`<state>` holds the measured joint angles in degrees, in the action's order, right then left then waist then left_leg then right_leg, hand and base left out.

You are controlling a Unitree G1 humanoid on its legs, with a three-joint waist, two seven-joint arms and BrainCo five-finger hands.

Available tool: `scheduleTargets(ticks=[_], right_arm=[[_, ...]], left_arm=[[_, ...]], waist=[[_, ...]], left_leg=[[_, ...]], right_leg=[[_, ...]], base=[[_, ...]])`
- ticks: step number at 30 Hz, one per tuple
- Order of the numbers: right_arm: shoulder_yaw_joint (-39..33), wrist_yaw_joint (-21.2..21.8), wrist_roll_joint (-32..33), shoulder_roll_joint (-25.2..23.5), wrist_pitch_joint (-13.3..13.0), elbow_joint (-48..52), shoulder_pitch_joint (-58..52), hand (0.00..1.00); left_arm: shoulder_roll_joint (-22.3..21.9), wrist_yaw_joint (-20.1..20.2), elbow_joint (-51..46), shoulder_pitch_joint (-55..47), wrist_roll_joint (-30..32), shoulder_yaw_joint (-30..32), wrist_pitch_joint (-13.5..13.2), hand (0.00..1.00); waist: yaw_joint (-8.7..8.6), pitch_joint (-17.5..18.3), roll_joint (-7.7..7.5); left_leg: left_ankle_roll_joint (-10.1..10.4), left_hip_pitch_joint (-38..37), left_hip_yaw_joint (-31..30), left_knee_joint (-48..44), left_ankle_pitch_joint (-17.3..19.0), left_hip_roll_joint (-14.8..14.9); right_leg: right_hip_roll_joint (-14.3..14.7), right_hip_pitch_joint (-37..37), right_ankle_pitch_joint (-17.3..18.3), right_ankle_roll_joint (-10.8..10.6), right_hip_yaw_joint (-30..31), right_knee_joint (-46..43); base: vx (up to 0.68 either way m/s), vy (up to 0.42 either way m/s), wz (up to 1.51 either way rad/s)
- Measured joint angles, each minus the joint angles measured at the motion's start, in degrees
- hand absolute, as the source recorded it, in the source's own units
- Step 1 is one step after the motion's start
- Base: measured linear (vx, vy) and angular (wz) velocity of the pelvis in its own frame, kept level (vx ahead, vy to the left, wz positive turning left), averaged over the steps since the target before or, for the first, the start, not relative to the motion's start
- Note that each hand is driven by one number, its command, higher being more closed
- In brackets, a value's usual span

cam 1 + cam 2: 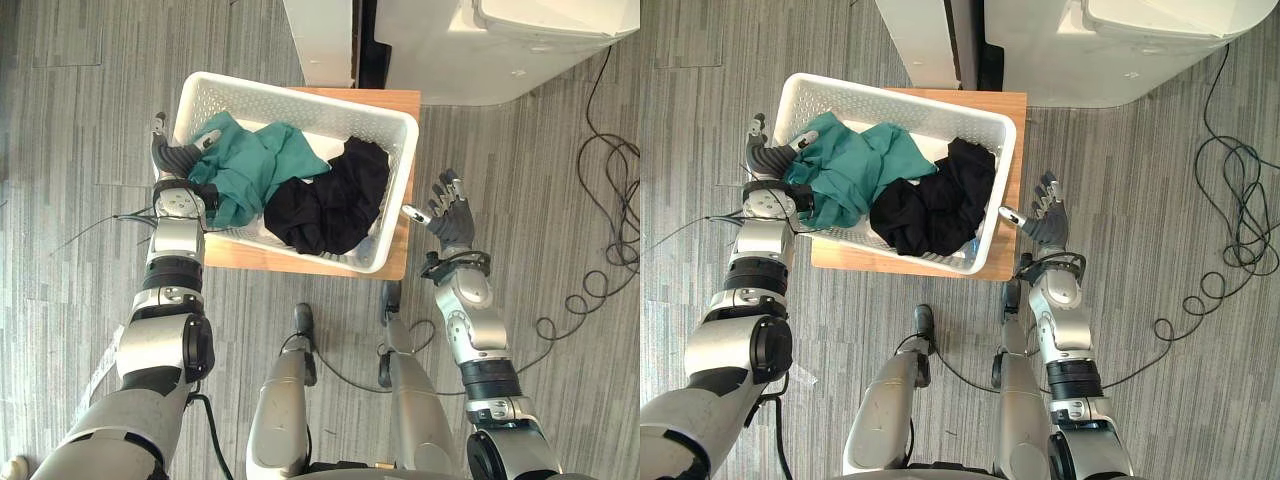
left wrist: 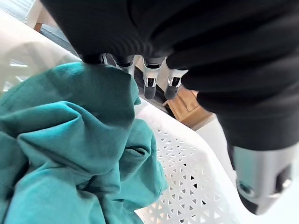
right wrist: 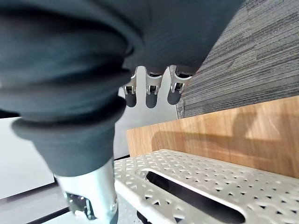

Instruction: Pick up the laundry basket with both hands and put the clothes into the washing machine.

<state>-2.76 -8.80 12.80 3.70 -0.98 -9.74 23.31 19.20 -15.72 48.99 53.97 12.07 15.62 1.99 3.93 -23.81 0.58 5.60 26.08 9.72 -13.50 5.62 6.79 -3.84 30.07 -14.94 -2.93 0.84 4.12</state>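
A white lattice laundry basket [image 1: 300, 100] sits on a low wooden table [image 1: 400, 240]. Inside lie a teal garment [image 1: 250, 165] on the left and a black garment [image 1: 330, 205] on the right. My left hand [image 1: 175, 155] is at the basket's left rim, open, with its straight fingers [image 2: 149, 86] outside the wall and its thumb over the rim on the teal cloth [image 2: 70, 140]. My right hand [image 1: 450, 215] hovers open just off the basket's right end. Its fingers [image 3: 152, 95] are straight, over the floor to the right of the rim and apart from it.
The white washing machine [image 1: 500, 50] stands beyond the table at the upper right. A white panel [image 1: 320, 40] stands beside it, with a dark gap between them. Grey striped floor surrounds the table.
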Motion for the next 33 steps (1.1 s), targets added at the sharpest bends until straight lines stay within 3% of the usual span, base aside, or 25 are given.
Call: scheduleTargets(ticks=[4, 9, 13, 24, 27, 33], right_arm=[[1.1, -0.2, 0.0, -0.6, 0.2, 1.3, 0.0, 0.0], [-0.2, -2.3, -0.1, -1.4, 0.2, 1.5, -0.5, 0.0], [-1.8, -2.9, -0.6, 0.3, 0.2, -1.6, -1.3, 0.0], [-2.0, -2.4, -2.1, 3.4, -0.1, -9.6, 0.5, 0.0], [-2.0, -2.2, -2.2, 3.3, -0.3, -9.5, -0.1, 0.0], [-4.0, -2.0, -2.7, 1.5, -0.7, -9.4, -2.3, 0.0]], left_arm=[[-0.2, -1.1, -2.0, -1.5, 0.5, -4.6, 0.0, 0.0], [-5.3, -3.5, -10.3, -9.1, 1.4, -12.0, -2.1, 0.0], [-6.2, -3.7, -13.8, -14.3, 1.4, -17.4, -2.8, 0.0], [-6.4, -4.7, -21.0, -21.7, 0.9, -19.9, -3.5, 0.0], [-6.8, -4.7, -27.1, -25.5, -0.2, -19.3, -2.1, 0.0], [-10.0, -4.9, -42.8, -32.7, -0.2, -18.1, -2.4, 0.0]], waist=[[0.03, 0.0, -0.03], [0.14, 0.0, -0.09], [-0.23, 0.0, -0.04], [-3.05, 0.1, 0.04], [-3.18, 0.2, 0.08], [-3.03, 0.3, 0.25]], left_leg=[[-0.1, 0.5, -0.5, -0.6, 0.2, -0.1], [-0.2, -1.7, -1.9, 0.1, 0.1, -1.1], [-1.2, -4.3, -2.3, 3.1, -0.8, -3.1], [-3.1, -6.1, -3.9, 7.4, -3.7, -7.1], [-3.1, -6.1, -4.0, 7.6, -3.8, -7.3], [-3.1, -6.1, -4.4, 7.6, -3.8, -7.2]], right_leg=[[-0.1, -0.1, 0.0, 0.0, -0.5, 0.0], [-1.0, -2.5, 0.1, -0.2, -0.8, 0.3], [-2.4, -4.4, -0.3, -1.3, -0.6, 1.5], [-5.5, -4.8, -0.5, -3.0, -0.8, 1.5], [-5.5, -4.7, -0.4, -3.2, -0.8, 1.5], [-5.4, -4.7, -0.4, -3.2, -0.3, 1.5]], base=[[0.01, -0.003, 0.06], [0.02, 0.016, 0.1], [0.01, 0.024, 0.05], [0.0, 0.027, 0.1], [0.01, -0.003, 0.0], [0.02, -0.007, 0.01]])
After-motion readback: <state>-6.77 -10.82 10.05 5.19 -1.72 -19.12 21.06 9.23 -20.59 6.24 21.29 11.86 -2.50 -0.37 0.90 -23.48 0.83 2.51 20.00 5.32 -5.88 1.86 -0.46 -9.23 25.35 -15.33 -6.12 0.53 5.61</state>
